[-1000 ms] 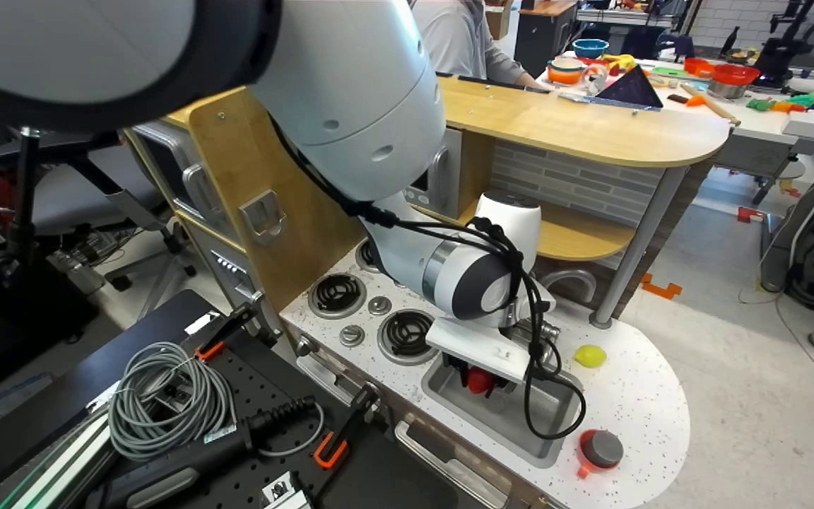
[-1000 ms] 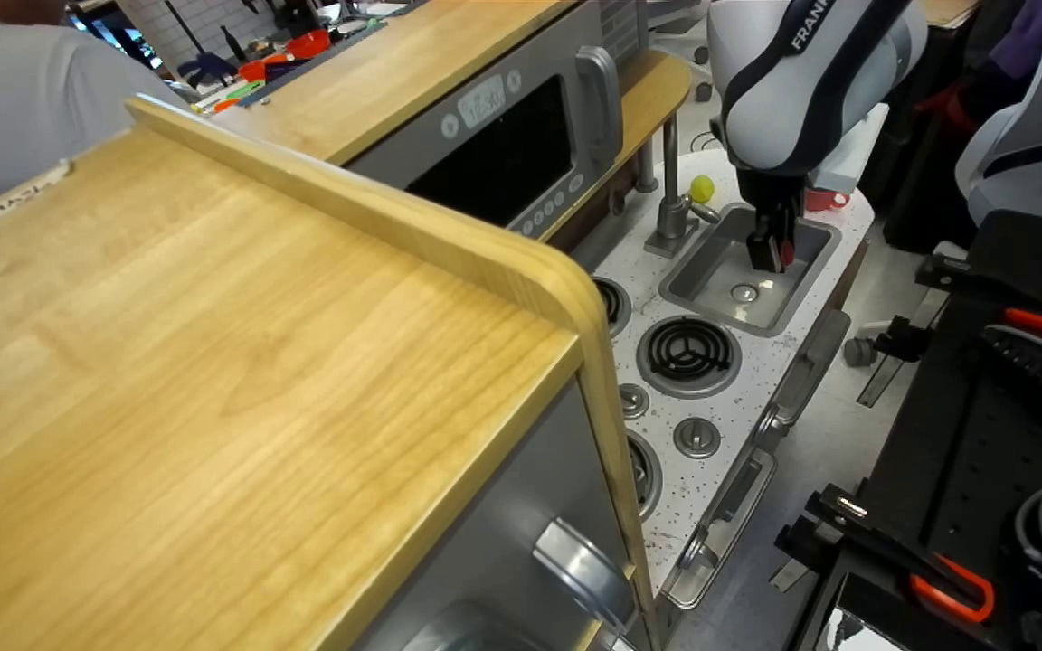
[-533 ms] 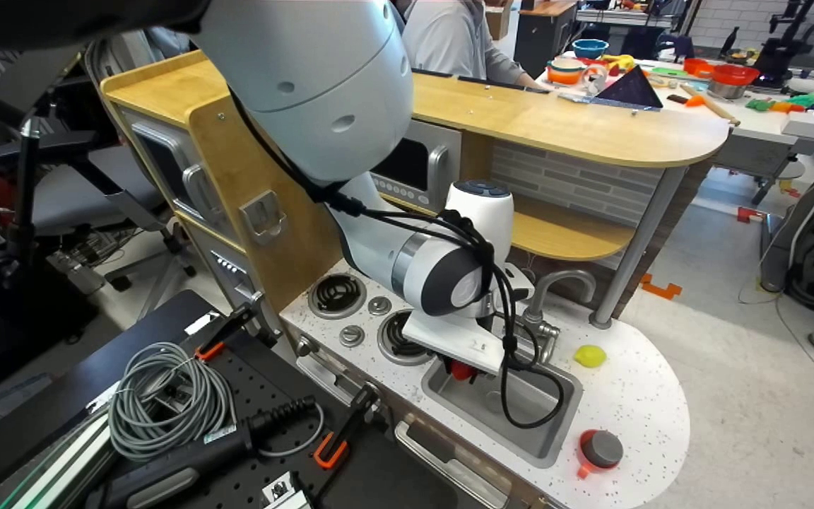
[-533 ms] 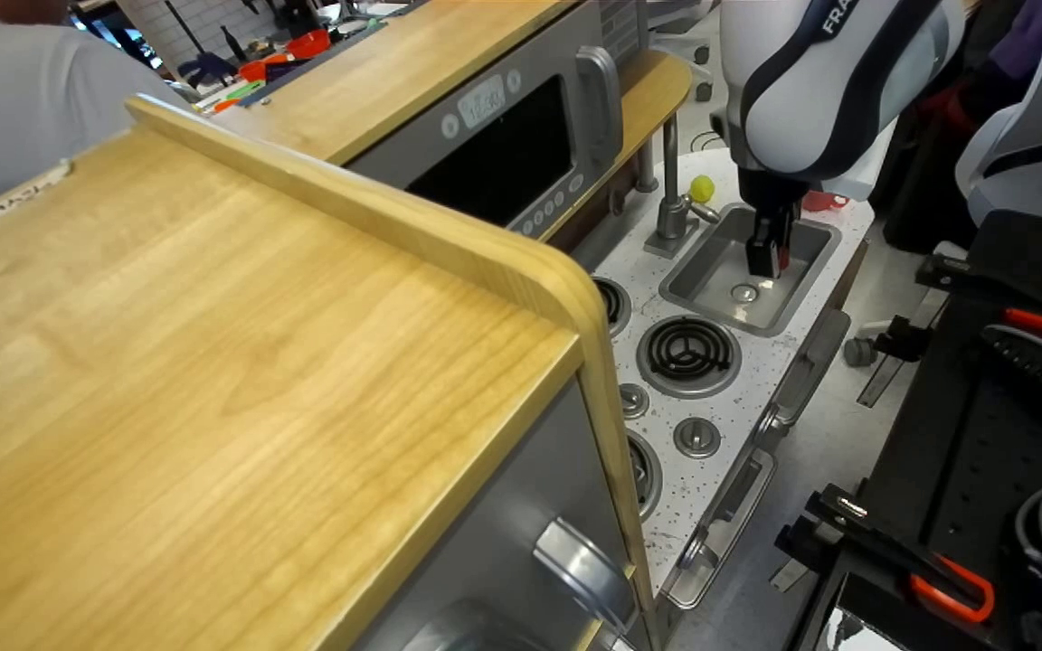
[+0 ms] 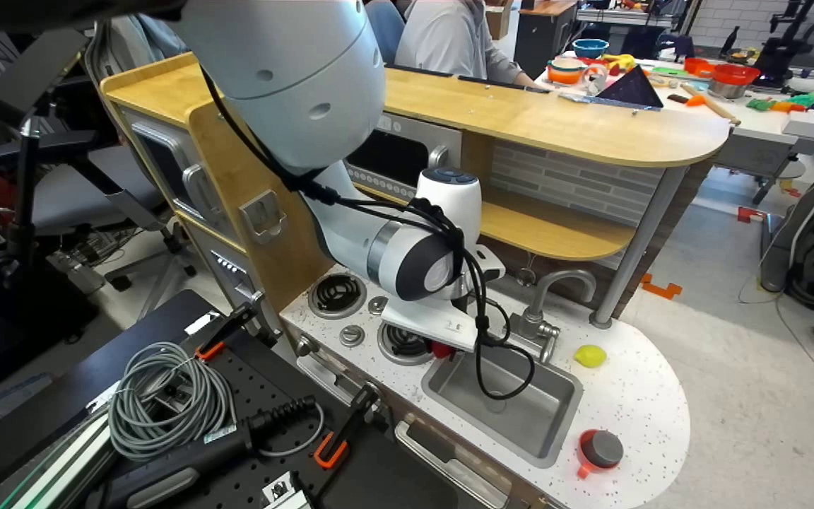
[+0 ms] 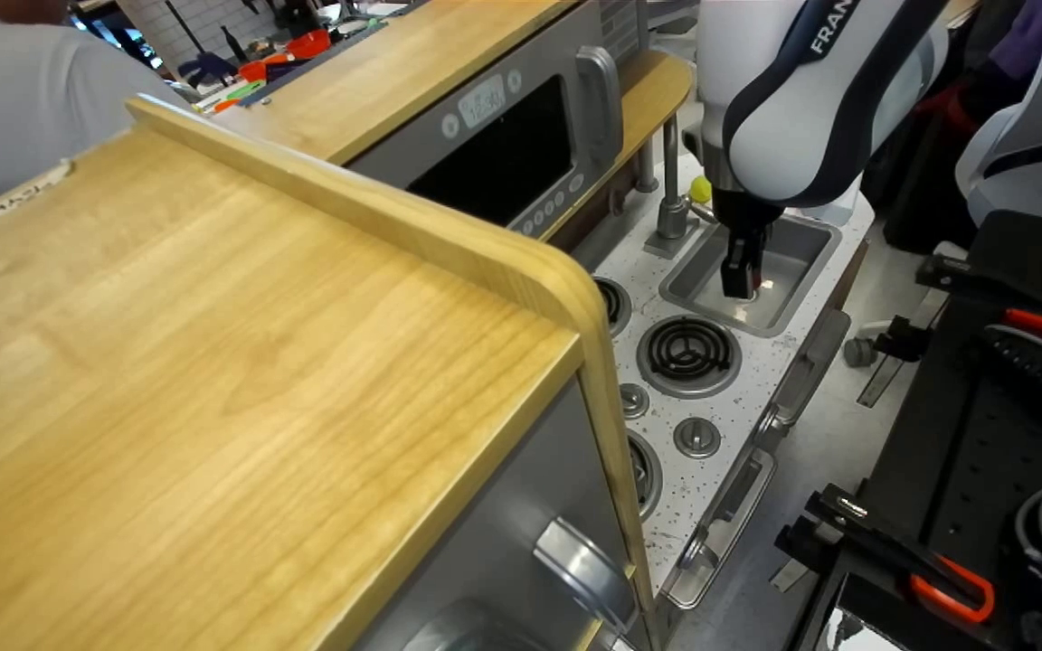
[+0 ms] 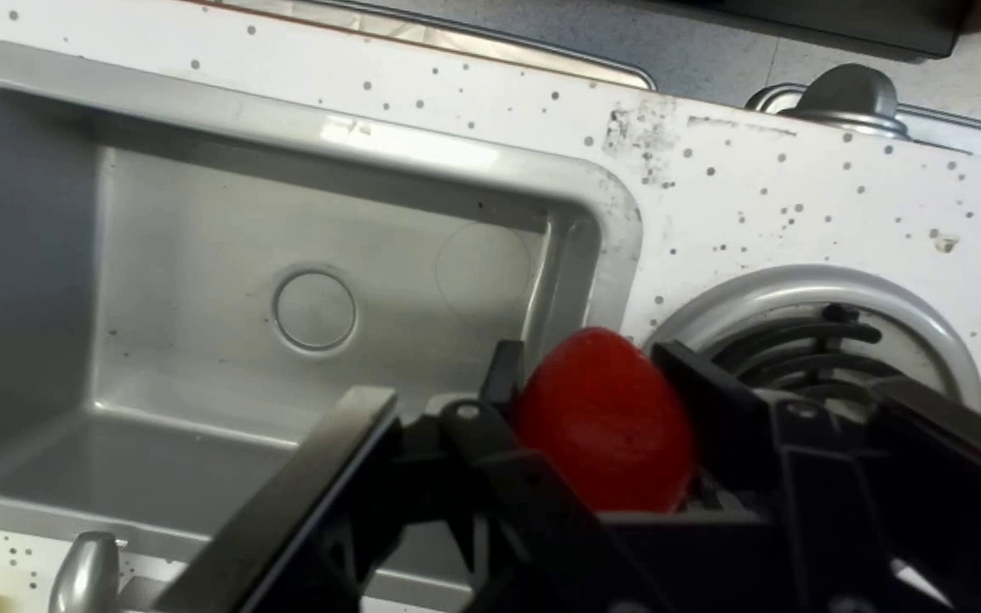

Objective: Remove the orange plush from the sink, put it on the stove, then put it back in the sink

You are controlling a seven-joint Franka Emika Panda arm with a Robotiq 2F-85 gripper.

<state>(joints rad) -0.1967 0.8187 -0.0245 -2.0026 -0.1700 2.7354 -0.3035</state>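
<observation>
Plush [image 7: 605, 430] (red) in end effector [image 7: 586, 366]

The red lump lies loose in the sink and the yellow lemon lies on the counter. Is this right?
Not quite: the wrist view shows the red lump held by the claw, not loose in the sink. The yellow lemon is on the counter.

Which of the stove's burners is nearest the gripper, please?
The front burner beside the sink; it alone among them shows in the wrist view, partly hidden by the gripper.
</observation>
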